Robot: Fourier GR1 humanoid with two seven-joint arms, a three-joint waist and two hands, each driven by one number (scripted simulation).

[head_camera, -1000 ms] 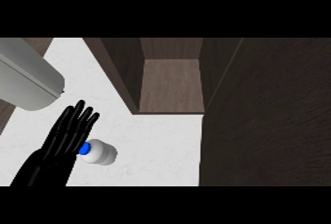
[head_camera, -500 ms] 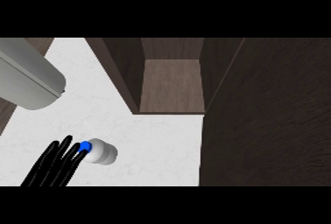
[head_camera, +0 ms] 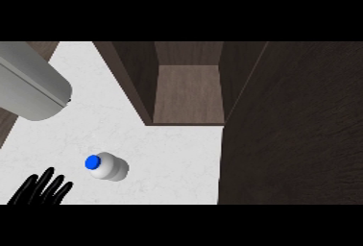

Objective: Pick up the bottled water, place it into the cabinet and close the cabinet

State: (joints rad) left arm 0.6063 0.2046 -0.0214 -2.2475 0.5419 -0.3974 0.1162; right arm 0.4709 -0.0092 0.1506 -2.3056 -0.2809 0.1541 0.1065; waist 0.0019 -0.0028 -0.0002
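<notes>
Seen at the near left edge, the left hand (head_camera: 41, 190), black, with fingers straight and spread, pointing away toward the far side. Holding nothing; only the fingers and a part of the palm inside the view. Just to the right of the fingertips and a little farther, apart from them with a strip of bare surface between, the bottled water (head_camera: 106, 166): pale and rounded as seen from steeply above, with a blue cap (head_camera: 92, 162) turned toward the left. Resting on the white counter (head_camera: 163, 158), not lifted and not touched by anything. Farther and to the right of the bottle, the cabinet (head_camera: 188, 93), dark brown, standing open, with its lighter brown inner floor visible between two dark side walls. Nothing visible inside on that floor. On the right, a wide dark brown panel (head_camera: 297, 134) reaching from the far edge to the near edge and covering the counter there; cannot tell whether the cabinet's door or another surface. At the far left, a large grey rounded body (head_camera: 28, 91), tilted, lying over the counter's left part, well apart from the bottle. No right hand anywhere in the view.
</notes>
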